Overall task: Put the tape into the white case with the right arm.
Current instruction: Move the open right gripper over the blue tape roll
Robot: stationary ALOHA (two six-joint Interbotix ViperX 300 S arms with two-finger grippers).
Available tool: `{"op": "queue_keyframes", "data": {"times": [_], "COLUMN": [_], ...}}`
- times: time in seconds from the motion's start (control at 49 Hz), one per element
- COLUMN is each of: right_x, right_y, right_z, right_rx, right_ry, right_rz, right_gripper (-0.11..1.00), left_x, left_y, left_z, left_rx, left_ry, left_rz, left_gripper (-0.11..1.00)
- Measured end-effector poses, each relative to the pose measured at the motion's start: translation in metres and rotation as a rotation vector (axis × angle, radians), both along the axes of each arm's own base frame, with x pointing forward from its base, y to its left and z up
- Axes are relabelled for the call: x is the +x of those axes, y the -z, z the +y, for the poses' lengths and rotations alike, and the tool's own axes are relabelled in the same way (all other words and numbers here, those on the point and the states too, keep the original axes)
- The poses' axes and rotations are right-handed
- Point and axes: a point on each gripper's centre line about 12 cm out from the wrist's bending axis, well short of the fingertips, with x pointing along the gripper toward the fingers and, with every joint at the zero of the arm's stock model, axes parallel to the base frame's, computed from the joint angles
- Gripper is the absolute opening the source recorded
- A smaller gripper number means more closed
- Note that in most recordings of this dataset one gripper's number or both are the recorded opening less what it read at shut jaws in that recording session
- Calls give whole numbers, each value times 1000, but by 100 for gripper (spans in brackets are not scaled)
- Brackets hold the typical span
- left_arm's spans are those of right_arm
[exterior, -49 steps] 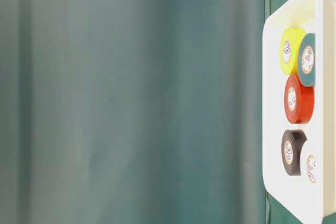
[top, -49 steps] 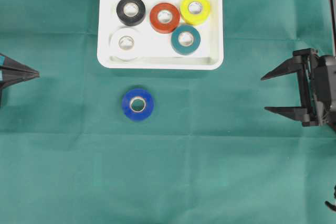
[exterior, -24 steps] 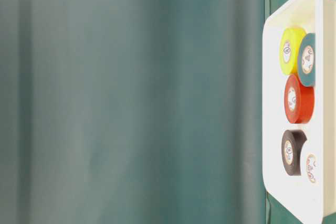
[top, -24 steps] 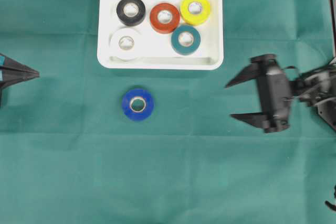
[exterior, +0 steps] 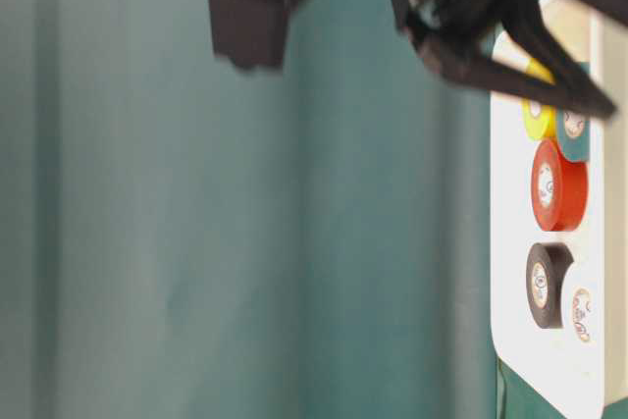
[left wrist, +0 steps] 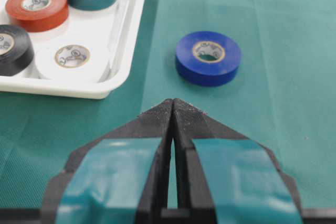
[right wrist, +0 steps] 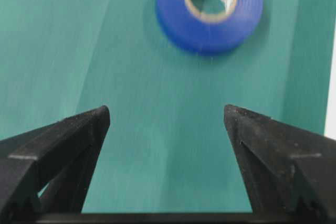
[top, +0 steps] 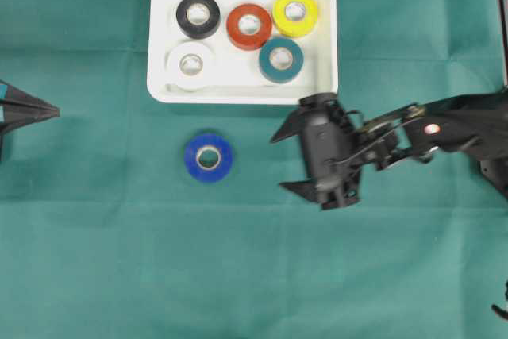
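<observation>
Bench (top: 95,275) under green cloth; white case (top: 324,37) holds five rolls: black, red, yellow, teal, white

Right gripper (top: 286,160) fingers spread wide, empty, aimed at blue tape (top: 209,157), which lies flat on cloth just below case

Left gripper (left wrist: 172,109) fingers closed, parked

Risk: fingertips snag cloth or nudge roll aside
</observation>
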Motion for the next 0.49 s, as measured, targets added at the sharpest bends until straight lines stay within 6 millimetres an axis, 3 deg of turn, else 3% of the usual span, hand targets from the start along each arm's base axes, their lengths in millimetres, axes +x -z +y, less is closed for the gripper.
{"op": "queue_keyframes", "data": {"times": [0.49], "right_x": [83], "right_y": [3], "right_z": [6], "right_rx": [4], "right_ry": [1], "right_rz": [-65], "right_gripper": [62], "left_x": [0], "left_y": [0], "left_z": [0], "left_rx": [-2], "left_ry": [0], "left_rz": [0], "left_gripper": [0]}}
